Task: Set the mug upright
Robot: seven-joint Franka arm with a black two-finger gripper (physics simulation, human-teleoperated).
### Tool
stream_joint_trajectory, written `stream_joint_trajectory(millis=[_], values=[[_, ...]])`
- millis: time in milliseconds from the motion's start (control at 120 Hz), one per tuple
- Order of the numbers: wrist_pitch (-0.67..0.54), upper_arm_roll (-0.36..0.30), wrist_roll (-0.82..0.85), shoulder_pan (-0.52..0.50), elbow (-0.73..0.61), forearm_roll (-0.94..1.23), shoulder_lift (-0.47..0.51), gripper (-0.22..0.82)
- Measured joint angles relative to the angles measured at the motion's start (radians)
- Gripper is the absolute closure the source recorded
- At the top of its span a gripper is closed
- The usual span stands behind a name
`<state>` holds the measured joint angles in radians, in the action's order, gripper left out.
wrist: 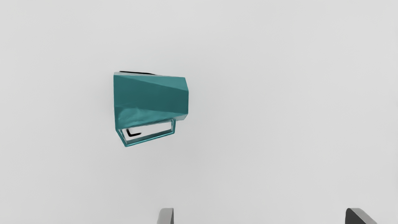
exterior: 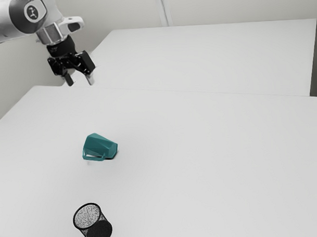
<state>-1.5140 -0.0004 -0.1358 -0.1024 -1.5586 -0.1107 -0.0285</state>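
My gripper (exterior: pixel 80 80) hangs open in the air at the exterior view's upper left, well above the table and apart from the mug. A teal faceted mug (exterior: pixel 99 147) lies on its side on the table, its handle toward the exterior view's near edge. In the wrist view the mug (wrist: pixel 150 98) shows its side wall and its angular handle lying flat beside the body. The fingertips of my gripper (wrist: pixel 259 214) stand wide apart there, nothing between them.
A black mesh cup (exterior: pixel 93 224) stands on the white table (exterior: pixel 202 164) at the exterior view's bottom, nearer that camera than the mug. Beyond the table's far edge is another white surface (exterior: pixel 213 59). A dark thin line crosses the bottom left corner.
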Motion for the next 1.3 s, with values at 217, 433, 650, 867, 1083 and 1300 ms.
stream_joint_trajectory(millis=[217,433,650,867,1083,1300], values=[[0.022,0.220,-0.080,0.036,-0.117,-0.192,0.044,0.00],[0.036,0.241,-0.215,-0.186,-0.123,-0.375,-0.114,0.00],[0.028,0.241,-0.331,-0.245,-0.153,-0.491,-0.226,0.00],[-0.010,0.234,-0.424,-0.246,-0.171,-0.610,-0.337,0.00],[-0.096,0.206,-0.490,-0.240,-0.225,-0.701,-0.371,0.00],[-0.156,0.181,-0.536,-0.238,-0.257,-0.730,-0.410,0.00]])
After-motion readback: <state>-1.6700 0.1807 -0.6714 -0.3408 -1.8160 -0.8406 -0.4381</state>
